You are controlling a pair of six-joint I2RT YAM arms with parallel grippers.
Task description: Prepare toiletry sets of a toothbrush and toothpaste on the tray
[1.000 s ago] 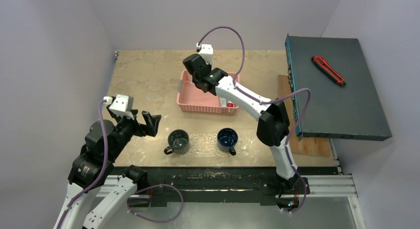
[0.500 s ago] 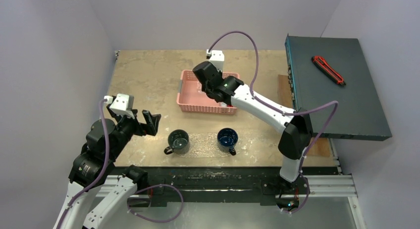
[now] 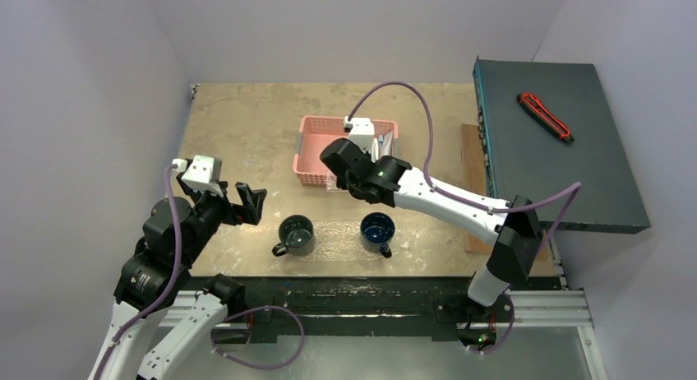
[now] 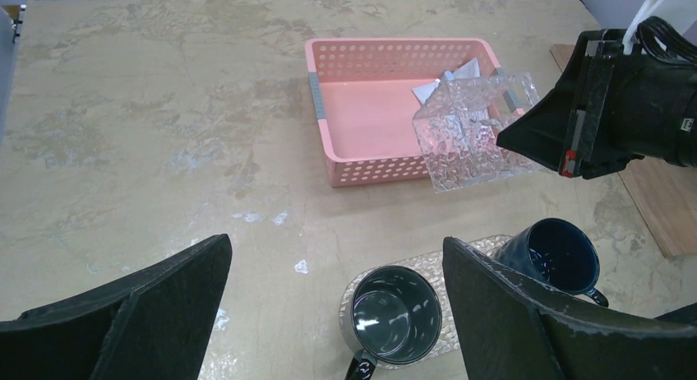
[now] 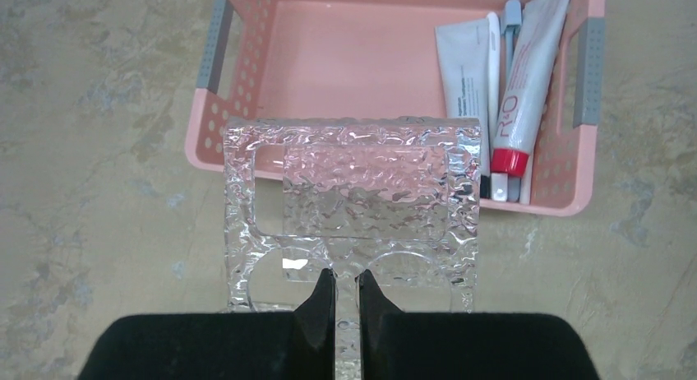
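Holder [image 5: 353, 199]: clear, pinched by one edge in right gripper [image 5: 347, 302], aloft over basket's [image 5: 205, 141] near wall, mid-counter. Tubes [image 5: 526, 76], brushes [image 5: 495, 92] lay in basket. Left gripper [image 4: 335, 244] gaped wide, near-left corner. Risk: edge grip seemed shallow; holder could swing, slip.

Soft, even indoor light, faint shadows, sharp wrist views; faint sparkle on the holder [image 3: 337, 234].

Robotics lab cell here: plain grey walls [image 3: 99, 84] box in a scuffed beige table [image 3: 246, 125]. Left arm [image 3: 164, 242] and right arm [image 3: 460, 207] bolted to a metal rail [image 3: 542, 302], red utility knife [image 3: 544, 117] on a dark cabinet [image 3: 567, 174].
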